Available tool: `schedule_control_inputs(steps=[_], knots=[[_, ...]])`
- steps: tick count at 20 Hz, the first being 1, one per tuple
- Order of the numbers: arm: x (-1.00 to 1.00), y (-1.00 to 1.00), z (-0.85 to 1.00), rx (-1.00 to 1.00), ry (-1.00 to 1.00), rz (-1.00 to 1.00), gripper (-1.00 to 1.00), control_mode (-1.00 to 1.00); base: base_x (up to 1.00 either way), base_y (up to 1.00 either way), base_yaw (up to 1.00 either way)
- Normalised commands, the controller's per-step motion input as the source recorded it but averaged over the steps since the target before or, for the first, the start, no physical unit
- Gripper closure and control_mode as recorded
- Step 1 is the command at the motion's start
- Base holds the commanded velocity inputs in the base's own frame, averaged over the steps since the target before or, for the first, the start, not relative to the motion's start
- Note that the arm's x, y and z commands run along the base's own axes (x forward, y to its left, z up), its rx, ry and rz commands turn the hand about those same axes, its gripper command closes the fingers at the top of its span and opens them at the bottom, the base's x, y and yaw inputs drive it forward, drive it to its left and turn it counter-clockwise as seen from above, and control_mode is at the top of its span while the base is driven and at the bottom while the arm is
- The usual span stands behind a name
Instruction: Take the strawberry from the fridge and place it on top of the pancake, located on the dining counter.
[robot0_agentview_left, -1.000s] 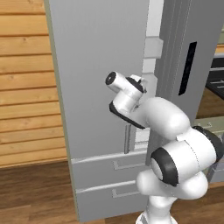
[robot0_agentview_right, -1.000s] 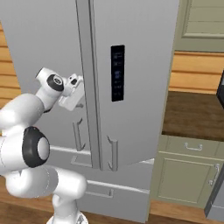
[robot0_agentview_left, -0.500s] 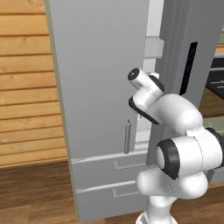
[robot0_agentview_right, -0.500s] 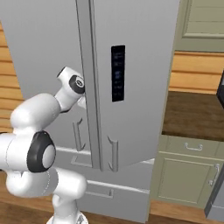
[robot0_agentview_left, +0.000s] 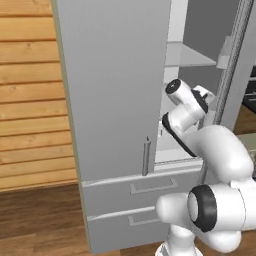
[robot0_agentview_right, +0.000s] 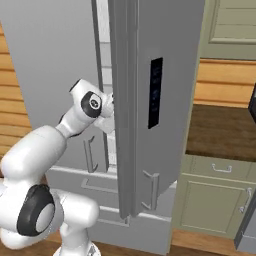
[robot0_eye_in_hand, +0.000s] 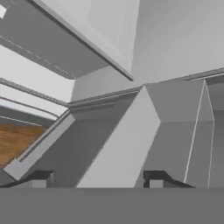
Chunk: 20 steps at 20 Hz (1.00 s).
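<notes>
Across most of the left base view stands the fridge (robot0_agentview_left: 115, 100), tall and light grey, its long axis upright, the right door swung open so a pale shelf (robot0_agentview_left: 187, 56) shows at upper right; in the right base view the right door (robot0_agentview_right: 150, 100) fills the centre, carrying a narrow dark panel (robot0_agentview_right: 156, 92) whose markings are too small to read, and no brand or writing can be made out anywhere. Below the doors sit two drawers (robot0_agentview_left: 145, 202) with bar handles, with floor showing below them. Wood-plank wall (robot0_agentview_left: 30, 95) covers the left of the left base view; green panelled cabinets (robot0_agentview_right: 215, 200) under a brown counter occupy the lower right of the right base view. The white arm (robot0_agentview_left: 215, 160) reaches from lower right into the gap between the doors, its hand hidden behind the door edge in the right base view. In the hand view, the gripper (robot0_eye_in_hand: 97, 177) points at grey fridge walls and shelf edges, its two dark tips apart with nothing between them. The strawberry's place cannot be made out.
</notes>
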Motion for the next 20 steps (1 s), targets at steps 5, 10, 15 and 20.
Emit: schedule_control_inputs(steps=[5,10,15,20], knots=[[-0.44,-1.0,0.03,0.07,-0.03,-0.18,-1.0,-1.0,0.0,0.0,0.0],[0.0,-1.0,0.01,0.06,0.0,-0.09,-1.0,-1.0,0.0,0.0,0.0],[0.0,-1.0,0.03,0.05,-0.01,-0.03,-1.0,-1.0,0.0,0.0,0.0],[-0.64,-0.39,0.03,0.04,-0.17,0.0,-1.0,-1.0,0.0,0.0,0.0]])
